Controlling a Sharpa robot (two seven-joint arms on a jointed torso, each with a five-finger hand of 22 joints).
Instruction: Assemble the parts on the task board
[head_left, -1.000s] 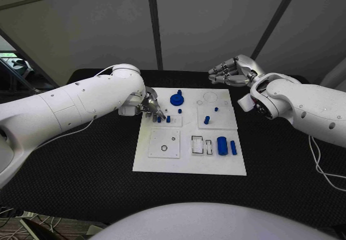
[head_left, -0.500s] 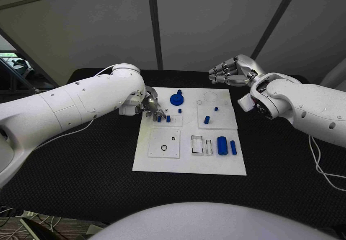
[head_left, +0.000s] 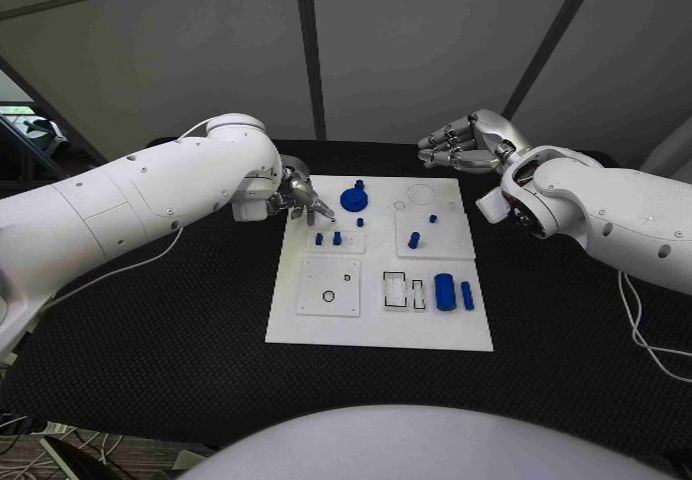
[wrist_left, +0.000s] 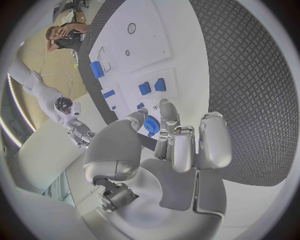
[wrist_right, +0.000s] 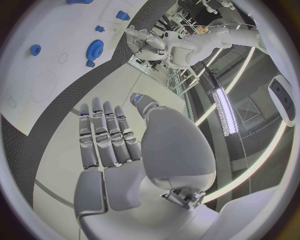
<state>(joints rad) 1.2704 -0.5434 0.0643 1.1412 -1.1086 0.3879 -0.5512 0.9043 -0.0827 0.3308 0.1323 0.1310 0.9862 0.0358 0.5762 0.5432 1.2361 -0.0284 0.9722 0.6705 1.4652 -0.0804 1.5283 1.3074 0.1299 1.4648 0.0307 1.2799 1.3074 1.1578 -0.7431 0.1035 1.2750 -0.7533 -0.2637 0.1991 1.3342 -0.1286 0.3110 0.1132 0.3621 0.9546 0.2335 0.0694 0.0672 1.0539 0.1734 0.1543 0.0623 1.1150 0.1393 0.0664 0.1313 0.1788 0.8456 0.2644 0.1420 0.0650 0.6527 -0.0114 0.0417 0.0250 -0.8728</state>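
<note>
Pegs (head_left: 327, 239) now stand free on the board (head_left: 378, 330) as I lift my left hand (head_left: 299, 200) away, fingers loosely together and empty, so that placement looks finished; right hand (head_left: 459, 143) hangs curled, empty.

We see the black table (head_left: 159, 350), its top a fine diamond weave, running out toward nine and three o'clock. Behind it at twelve o'clock stand pale wall panels (head_left: 418, 60) parted by dark upright posts (head_left: 310, 65), one straight and others leaning. In the right wrist view long ceiling light strips (wrist_right: 224, 110) curve bright overhead, and in the left wrist view a tan floor (wrist_left: 53, 65) lies past the table's edge
</note>
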